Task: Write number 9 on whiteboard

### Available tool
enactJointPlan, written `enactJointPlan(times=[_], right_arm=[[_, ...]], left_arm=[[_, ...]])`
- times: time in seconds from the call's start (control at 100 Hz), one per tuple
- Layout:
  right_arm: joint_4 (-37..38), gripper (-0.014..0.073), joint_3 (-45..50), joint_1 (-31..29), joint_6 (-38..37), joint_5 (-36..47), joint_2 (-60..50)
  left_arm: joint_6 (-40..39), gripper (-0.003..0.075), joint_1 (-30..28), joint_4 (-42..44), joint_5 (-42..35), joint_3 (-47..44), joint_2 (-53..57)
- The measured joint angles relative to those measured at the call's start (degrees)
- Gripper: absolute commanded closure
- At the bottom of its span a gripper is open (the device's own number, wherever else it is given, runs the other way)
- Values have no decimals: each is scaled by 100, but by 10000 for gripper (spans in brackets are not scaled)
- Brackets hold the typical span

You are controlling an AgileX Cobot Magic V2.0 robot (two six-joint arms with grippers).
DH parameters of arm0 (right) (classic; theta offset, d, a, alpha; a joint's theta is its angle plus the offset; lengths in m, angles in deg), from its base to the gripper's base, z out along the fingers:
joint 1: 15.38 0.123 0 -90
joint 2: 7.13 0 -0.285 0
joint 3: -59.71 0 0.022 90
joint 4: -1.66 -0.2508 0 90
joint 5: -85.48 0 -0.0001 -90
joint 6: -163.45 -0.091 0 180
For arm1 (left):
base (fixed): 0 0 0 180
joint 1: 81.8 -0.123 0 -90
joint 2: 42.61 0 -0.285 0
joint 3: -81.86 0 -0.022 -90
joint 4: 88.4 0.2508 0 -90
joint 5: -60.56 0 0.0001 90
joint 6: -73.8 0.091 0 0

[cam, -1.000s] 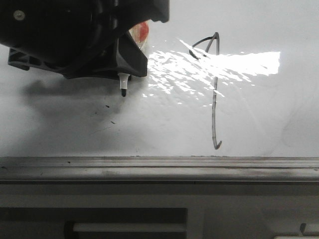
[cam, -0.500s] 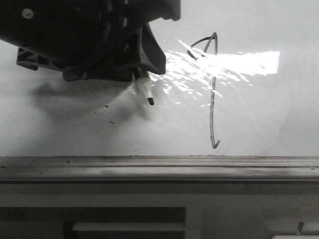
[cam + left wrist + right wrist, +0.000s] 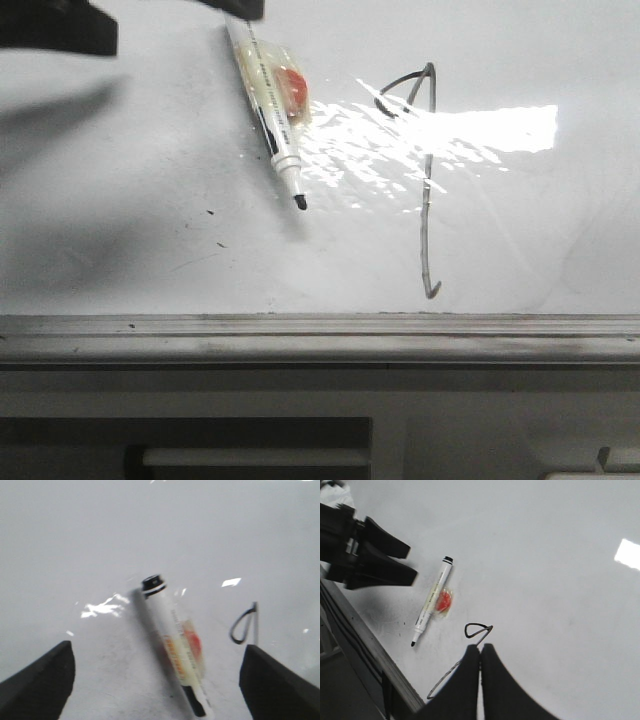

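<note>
- While the marker lay loose on the whiteboard, no hand touched it; its uncapped dark tip pointed toward the grey ledge and its other end ran up out of the front view.
- The left hand hung over the marker with its two dark fingers spread wide apart, one on each side and both clear of the barrel, so it was open and gripped nothing.
- The right hand hovered above the board with its fingers pressed together and nothing between them, partly covering the stem of the drawn figure in its own view.
- The 9 stood on the board, right of the marker and apart from it: a small angular loop at the top, a long straight stem crossing the bright glare patch, and a tiny hook at the bottom just above the ledge.
- A red and yellowish label sat on the marker's barrel.
- A few small dark specks lay on the board near the marker's tip.
</note>
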Motion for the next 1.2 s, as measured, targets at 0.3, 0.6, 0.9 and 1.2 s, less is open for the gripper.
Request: enactJointPlan(times=[0.3,0.6,0.9,1.2], right_arm=[[513,644,1179,0,-39,594,-814],[492,644,1336,0,-39,594,-856],[492,644,1336,0,-39,594,-856],[492,644,1336,0,-39,594,-870]], left_arm=[[938,741,592,-139,-37,-1024,2325],[973,741,603,-323,-87,-1661,3356],[973,741,603,-346,-87,-1709,3354],[759,741,311,1484,-178,-2348,3458]])
